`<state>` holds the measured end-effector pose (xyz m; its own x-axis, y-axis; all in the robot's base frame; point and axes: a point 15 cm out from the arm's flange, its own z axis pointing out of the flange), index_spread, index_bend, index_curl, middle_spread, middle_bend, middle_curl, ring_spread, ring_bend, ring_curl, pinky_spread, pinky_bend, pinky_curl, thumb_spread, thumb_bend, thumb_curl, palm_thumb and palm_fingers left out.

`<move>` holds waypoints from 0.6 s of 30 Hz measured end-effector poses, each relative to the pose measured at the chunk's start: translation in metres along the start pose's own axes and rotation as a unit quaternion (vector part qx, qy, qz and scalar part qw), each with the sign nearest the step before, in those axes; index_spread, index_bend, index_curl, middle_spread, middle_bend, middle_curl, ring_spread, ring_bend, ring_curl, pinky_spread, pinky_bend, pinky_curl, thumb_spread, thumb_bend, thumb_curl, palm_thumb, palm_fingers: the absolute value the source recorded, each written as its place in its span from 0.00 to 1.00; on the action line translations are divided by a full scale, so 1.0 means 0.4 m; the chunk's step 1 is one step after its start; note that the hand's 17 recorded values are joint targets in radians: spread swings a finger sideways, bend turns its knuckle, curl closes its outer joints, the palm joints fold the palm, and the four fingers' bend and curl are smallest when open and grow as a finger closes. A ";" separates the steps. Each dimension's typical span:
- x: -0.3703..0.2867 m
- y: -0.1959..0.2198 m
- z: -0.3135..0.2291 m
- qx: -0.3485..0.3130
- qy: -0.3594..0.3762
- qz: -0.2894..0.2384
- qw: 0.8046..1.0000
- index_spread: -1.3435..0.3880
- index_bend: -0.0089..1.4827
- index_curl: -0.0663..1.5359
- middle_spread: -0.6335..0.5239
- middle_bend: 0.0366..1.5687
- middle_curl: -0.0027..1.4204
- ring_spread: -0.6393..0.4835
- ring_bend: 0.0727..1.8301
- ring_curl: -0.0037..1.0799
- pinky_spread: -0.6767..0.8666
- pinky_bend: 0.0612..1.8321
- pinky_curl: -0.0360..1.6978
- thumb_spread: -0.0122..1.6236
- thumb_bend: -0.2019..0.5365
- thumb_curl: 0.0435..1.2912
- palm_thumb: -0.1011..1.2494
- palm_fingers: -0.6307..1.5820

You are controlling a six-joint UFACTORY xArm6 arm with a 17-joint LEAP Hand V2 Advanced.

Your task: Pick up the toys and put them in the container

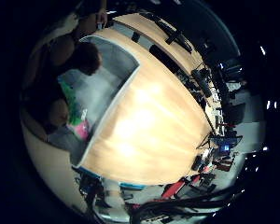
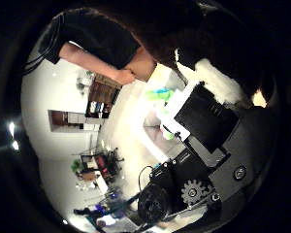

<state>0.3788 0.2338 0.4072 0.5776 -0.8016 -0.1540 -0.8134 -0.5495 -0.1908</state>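
The landmark is a grey container, a shallow tray with a pale raised rim, resting on a light wooden table. The little finger side palm view looks down on both from well above.

Inside the container, near one end, lie the toys: a green toy and, just beside it, a pink toy with a small pale piece on top. The two seem to touch, though their exact shapes are too soft to make out. The rest of the container's grey floor is bare. A dark brown rounded mass hangs over the container's far end, too dim to identify.

Beyond the container, along the table's far edge, sit dark monitors and other dark equipment. Past the table's near edge, red and black gear stands on the floor.

In the thumb side palm view the robot's hand fills much of the frame, with black and white blocks and a toothed gear wheel. Behind it a green shape and the container's pale rim peek through. How the fingers are set, spread or curled, cannot be told, and nothing is visibly held.

A person's bare arm with a dark sleeve reaches above the container, not touching the toys.
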 end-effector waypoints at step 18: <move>0.046 0.029 0.015 -0.024 0.003 -0.009 1.000 0.47 0.14 0.38 0.42 0.24 0.27 0.50 0.29 0.23 0.56 0.39 0.20 0.55 0.22 0.17 0.25 0.34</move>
<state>0.3803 0.2142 0.3962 0.5921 -0.7927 -0.1449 -0.8052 -0.5745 -0.1471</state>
